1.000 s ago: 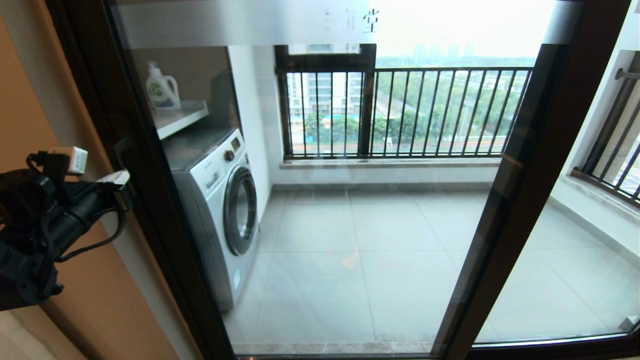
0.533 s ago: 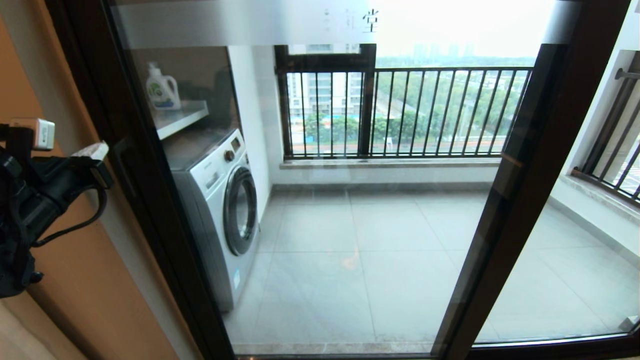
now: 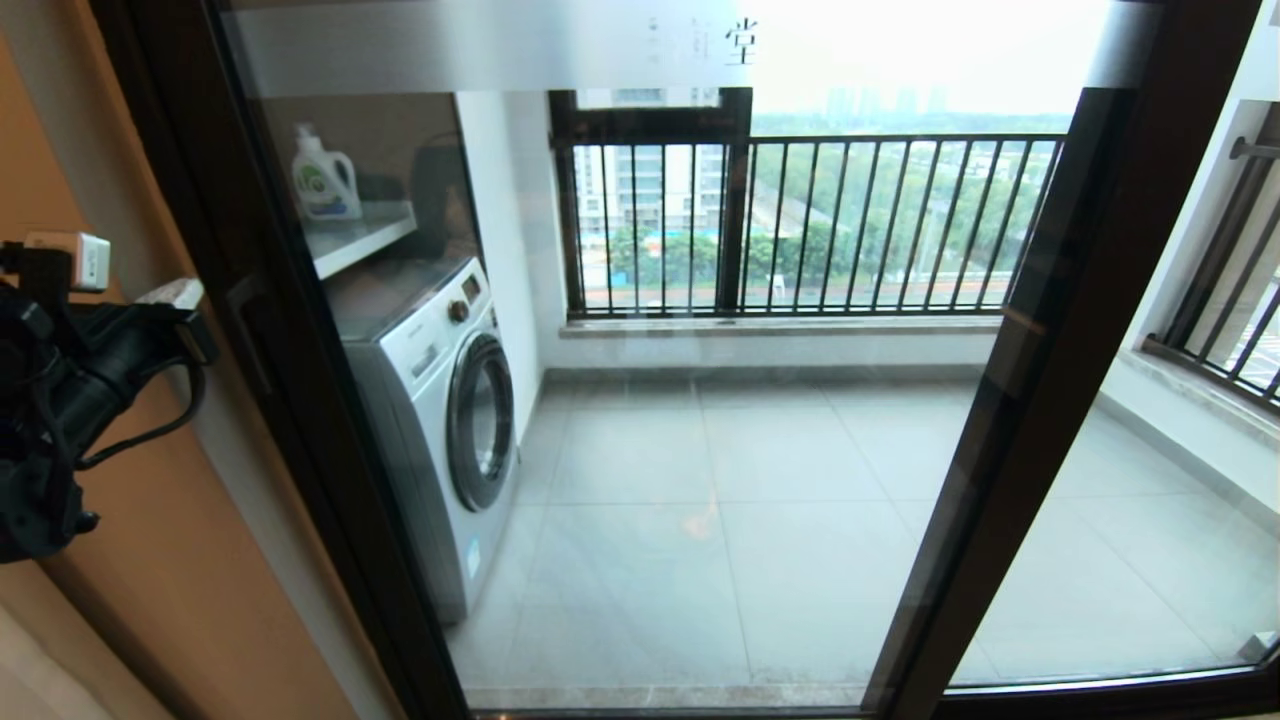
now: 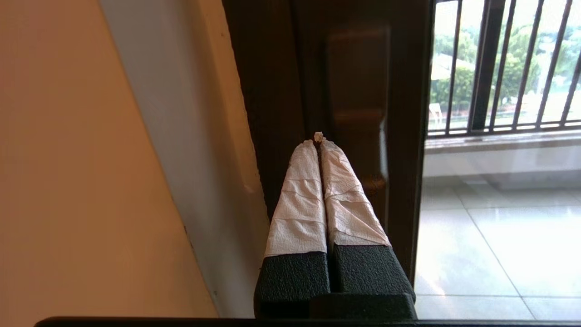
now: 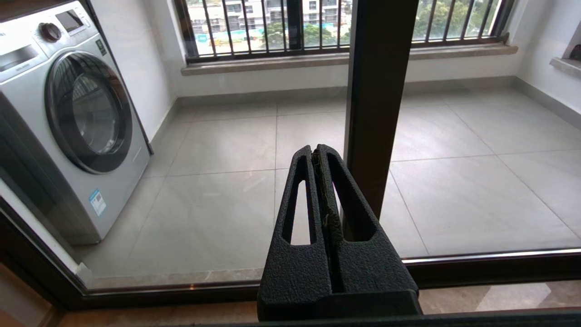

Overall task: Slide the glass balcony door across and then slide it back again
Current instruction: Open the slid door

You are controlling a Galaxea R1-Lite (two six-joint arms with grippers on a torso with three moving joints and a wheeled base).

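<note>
Left gripper [image 3: 185,295]: withdrawn leftward from the glass balcony door [image 3: 700,400] frame since a second ago; now held apart from the dark frame edge, against the orange wall [image 3: 60,200]. Slightly raised over the last half second.

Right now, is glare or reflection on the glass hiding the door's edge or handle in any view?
Head view: bright sky washes out the top of the glass balcony door, straight frame lines bow, a faint floor reflection shows; the handle reads dark on dark. Left wrist view: the left gripper faces a shadowed frame with soft sheen. Right wrist view: evenly lit around the right gripper.
</note>
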